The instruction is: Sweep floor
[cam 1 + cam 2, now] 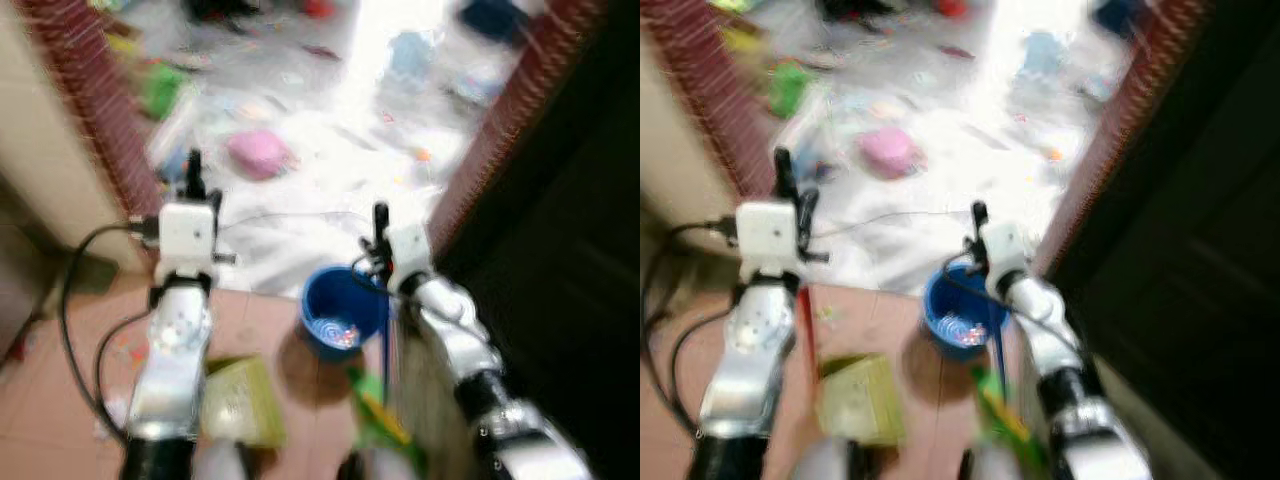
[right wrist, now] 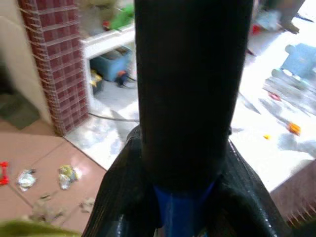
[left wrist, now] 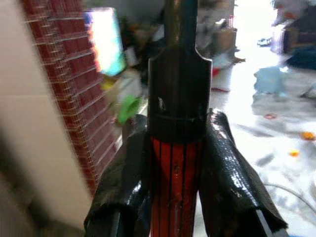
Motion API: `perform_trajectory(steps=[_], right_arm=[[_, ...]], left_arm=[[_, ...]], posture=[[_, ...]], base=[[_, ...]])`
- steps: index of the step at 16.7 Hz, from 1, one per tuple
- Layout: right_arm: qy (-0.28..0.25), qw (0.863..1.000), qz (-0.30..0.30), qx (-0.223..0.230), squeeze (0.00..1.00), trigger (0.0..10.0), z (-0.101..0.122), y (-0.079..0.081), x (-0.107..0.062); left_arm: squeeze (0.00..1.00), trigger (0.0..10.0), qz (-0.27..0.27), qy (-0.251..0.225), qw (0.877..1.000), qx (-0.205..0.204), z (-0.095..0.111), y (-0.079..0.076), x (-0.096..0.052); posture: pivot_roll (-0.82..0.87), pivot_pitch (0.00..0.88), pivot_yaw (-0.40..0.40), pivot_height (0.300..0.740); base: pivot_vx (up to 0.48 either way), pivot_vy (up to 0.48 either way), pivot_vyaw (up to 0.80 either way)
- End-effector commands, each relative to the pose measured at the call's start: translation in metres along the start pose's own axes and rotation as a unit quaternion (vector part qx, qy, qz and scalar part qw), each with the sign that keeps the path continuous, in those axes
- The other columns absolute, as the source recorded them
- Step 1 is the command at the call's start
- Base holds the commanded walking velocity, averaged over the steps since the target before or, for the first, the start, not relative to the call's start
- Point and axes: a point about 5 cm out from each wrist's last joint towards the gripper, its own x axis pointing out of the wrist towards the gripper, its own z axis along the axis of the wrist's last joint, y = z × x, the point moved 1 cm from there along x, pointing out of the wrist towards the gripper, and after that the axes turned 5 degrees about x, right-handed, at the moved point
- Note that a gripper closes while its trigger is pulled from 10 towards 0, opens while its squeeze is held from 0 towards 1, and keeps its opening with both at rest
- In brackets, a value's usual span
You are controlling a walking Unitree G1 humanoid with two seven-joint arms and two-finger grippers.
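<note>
Two pincers grip handles: left (image 3: pixel 177 163) red-black, right (image 2: pixel 190 197) blue-black.

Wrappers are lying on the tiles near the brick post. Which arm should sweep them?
Probably the right gripper: it is shut on the broom's blue handle by the bucket; the left gripper holds the dustpan's red handle on the side nearer the brick post.

— What was the floor like?
— Near the robot it was reddish-brown tile (image 1: pixel 60 400); past the brick-red door edges it turned to pale, brightly lit flooring (image 1: pixel 300 240).
— And what lay on the tile?
— A blue bucket (image 1: pixel 342 312) stood at the threshold, a yellow-green box (image 1: pixel 240 400) near it, plus crumpled wrappers and scraps (image 2: pixel 44 182).
— On the pale part?
— A pink object (image 1: pixel 258 153), a green one (image 1: pixel 160 88), a light blue piece (image 1: pixel 410 52), small orange bits (image 3: pixel 301 143) and a thin cable (image 1: pixel 300 214), all blurred
</note>
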Motion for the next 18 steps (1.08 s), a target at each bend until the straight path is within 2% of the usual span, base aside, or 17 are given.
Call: perform_trajectory(steps=[1, 6, 11, 14, 18], right_arm=[[-0.025, 1.0, 0.003, 0.018, 0.0, 10.0, 0.009, 0.005, 0.003], [-0.038, 0.999, -0.016, 0.013, 0.0, 10.0, 0.016, 0.002, 0.006], [-0.054, 0.998, -0.029, 0.011, 0.0, 10.0, 0.021, -0.002, 0.006], [-0.058, 0.998, -0.032, 0.008, 0.0, 10.0, 0.022, -0.002, 0.007], [-0.067, 0.997, -0.039, -0.004, 0.0, 10.0, 0.024, -0.002, 0.007]], left_arm=[[0.0, 10.0, 0.001, -0.027, 1.0, 0.006, 0.012, 0.001, 0.002], [0.0, 10.0, 0.001, -0.039, 0.999, 0.0, 0.019, -0.001, 0.005], [0.0, 10.0, 0.0, -0.027, 1.0, -0.005, 0.013, -0.001, 0.003], [0.0, 10.0, -0.006, -0.036, 0.999, -0.006, 0.017, -0.003, 0.003], [0.0, 10.0, 0.008, -0.076, 0.997, 0.009, 0.033, 0.004, 0.005]], posture=[[0.01, 0.128, -0.046, 0.74], [0.02, 0.118, -0.05, 0.74], [0.02, 0.115, -0.055, 0.74], [0.02, 0.115, -0.058, 0.74], [0.02, 0.12, -0.057, 0.74]], base=[[0.0, 0.48, 0.0], [0.0, 0.48, 0.0], [0.0, 0.48, 0.0], [0.0, 0.48, 0.0], [0.0, 0.08, 0.0]])
